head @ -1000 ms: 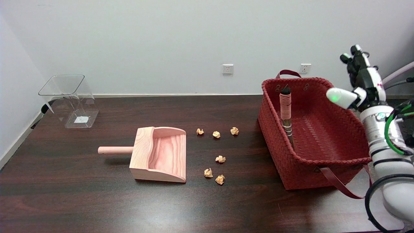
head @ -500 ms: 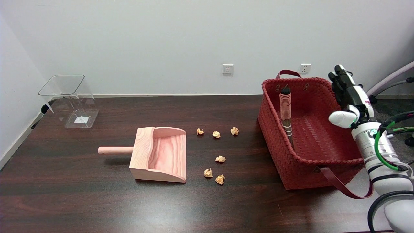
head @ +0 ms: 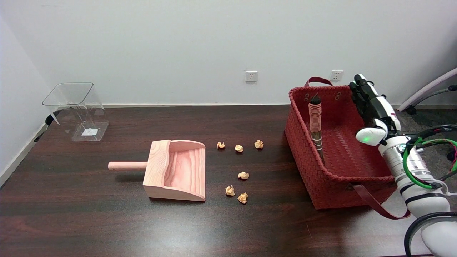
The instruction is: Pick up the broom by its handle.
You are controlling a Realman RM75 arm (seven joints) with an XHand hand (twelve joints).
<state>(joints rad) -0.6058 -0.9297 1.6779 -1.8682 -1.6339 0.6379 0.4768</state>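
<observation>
The broom [head: 315, 123] leans upright against the left inner wall of the red woven basket [head: 323, 182]. Its handle is wrapped in pink cord with a dark tip; its brown bristles go down into the basket. My right hand [head: 371, 105] hovers over the basket's right side, well to the right of the broom and apart from it. The hand holds nothing and its fingers are stretched out, pointing up and away.
A wooden dustpan [head: 175, 169] lies at the table's middle with its handle to the left. Several crumpled paper balls [head: 242, 175] are scattered between it and the basket. A clear plastic bin [head: 76, 110] stands at the far left. The basket's strap [head: 375, 205] trails over the table's front right.
My right hand has come down and to the left, from beyond the basket's right rim to over its right side. The broom has not moved.
</observation>
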